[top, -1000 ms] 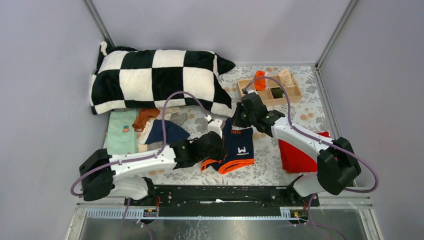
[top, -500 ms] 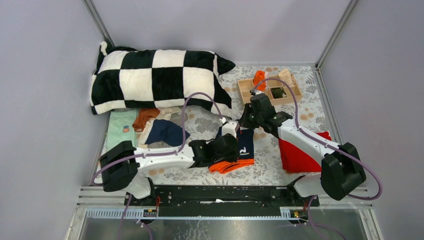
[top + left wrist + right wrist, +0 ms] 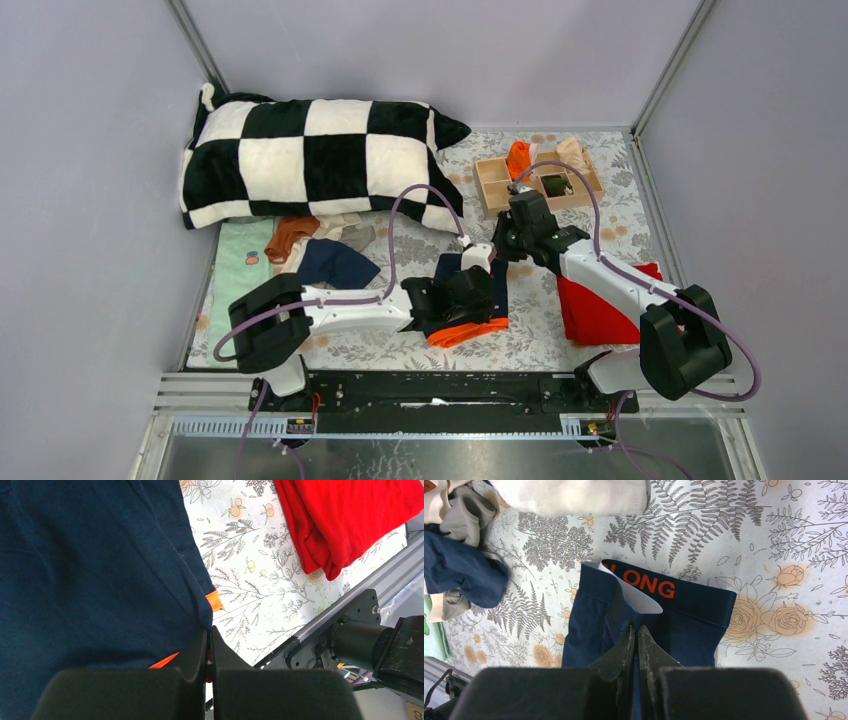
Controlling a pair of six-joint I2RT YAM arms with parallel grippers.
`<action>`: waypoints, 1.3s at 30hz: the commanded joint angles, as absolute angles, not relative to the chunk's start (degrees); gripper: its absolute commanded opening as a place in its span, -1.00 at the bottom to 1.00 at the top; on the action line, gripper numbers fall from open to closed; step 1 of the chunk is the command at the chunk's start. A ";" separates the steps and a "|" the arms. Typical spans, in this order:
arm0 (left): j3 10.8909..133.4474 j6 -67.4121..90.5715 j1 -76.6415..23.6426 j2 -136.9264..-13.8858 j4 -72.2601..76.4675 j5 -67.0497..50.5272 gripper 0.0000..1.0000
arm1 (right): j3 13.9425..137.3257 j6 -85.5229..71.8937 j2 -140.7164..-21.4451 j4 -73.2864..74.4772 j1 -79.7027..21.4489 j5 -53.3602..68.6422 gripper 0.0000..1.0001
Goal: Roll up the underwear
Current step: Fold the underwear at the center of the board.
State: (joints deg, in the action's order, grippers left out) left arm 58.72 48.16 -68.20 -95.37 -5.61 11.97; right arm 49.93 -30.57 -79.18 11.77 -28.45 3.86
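1. Two grippers pinch one garment, the navy underwear (image 3: 497, 292). It lies mid-table on the flowered cover (image 3: 400, 245), between the two arms and well in front of the checked pillow (image 3: 310, 155).
2. We see its long axis running from the far side of the table to the near edge. The waistband, with orange lettering (image 3: 650, 582), points toward the far side. The orange-trimmed hem (image 3: 465, 333) points toward the arm bases.
3. Our left gripper (image 3: 208, 630) has its jaws clenched on the navy cloth's side edge, close to the orange trim at the near end. The fabric is drawn into the fingertips there.
4. Our right gripper (image 3: 636, 628) has its jaws pressed together on a pinch of navy cloth just below the waistband. The band is folded open there and shows a white lining (image 3: 639, 597).
5. We find the red cloth (image 3: 600, 305) to the right of the garment, with a strip of flowered cover between them.
6. More underwear sits in a loose pile (image 3: 325, 255) to the left, just in front of the pillow.
7. At the far right, a wooden tray (image 3: 590, 190) holds an orange piece and a beige piece in its far compartments.
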 commanded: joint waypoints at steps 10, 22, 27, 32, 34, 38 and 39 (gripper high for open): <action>62.53 48.21 -68.60 -102.05 -1.54 13.09 -1.00 | 49.20 -27.87 -80.16 10.03 -25.33 6.04 -0.94; 66.11 47.91 -68.55 -106.67 -1.73 13.13 -0.63 | 48.52 -26.98 -81.74 9.58 -24.44 6.61 -0.82; 67.02 47.82 -68.51 -105.61 -2.88 13.70 -0.11 | 48.97 -26.57 -80.33 11.35 -24.15 3.19 -0.52; 66.91 46.71 -68.55 -100.90 -3.49 13.69 0.05 | 51.04 -25.34 -79.28 17.39 -24.10 -8.58 -0.30; 66.61 46.38 -68.49 -97.91 -4.48 14.49 0.11 | 51.51 -24.99 -79.16 19.53 -24.08 -13.25 -0.15; 63.04 46.64 -67.70 -91.10 -6.56 18.04 0.29 | 51.85 -24.74 -78.33 22.18 -24.03 -19.36 -0.12; 61.58 46.97 -67.21 -89.31 -6.97 18.92 0.35 | 51.92 -24.68 -77.98 22.59 -24.03 -20.29 -0.12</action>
